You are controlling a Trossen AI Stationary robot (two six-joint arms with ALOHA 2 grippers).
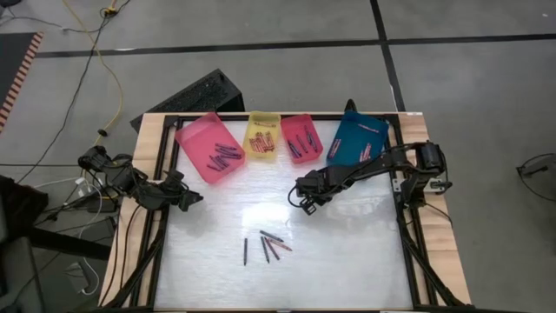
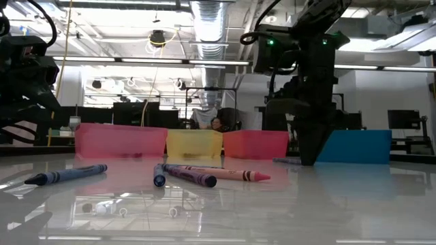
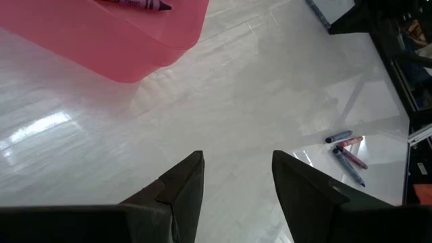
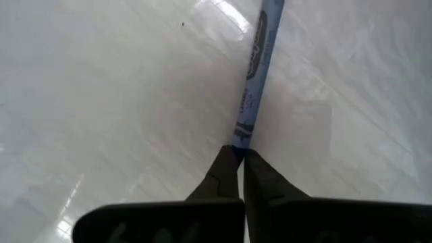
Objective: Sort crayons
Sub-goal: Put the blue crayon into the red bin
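The right gripper [image 4: 241, 156] is clamped on the near end of a blue crayon [image 4: 255, 61] lying on the white table [image 1: 347, 261]; its long axis runs off to the left. The left gripper [image 3: 236, 177], fingers apart, waits at the table's left edge.

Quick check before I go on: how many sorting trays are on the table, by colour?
Pink tray: 1
Yellow tray: 1
Red tray: 1
Blue tray: 1
Total: 4 trays, in a row along the far edge of the table.
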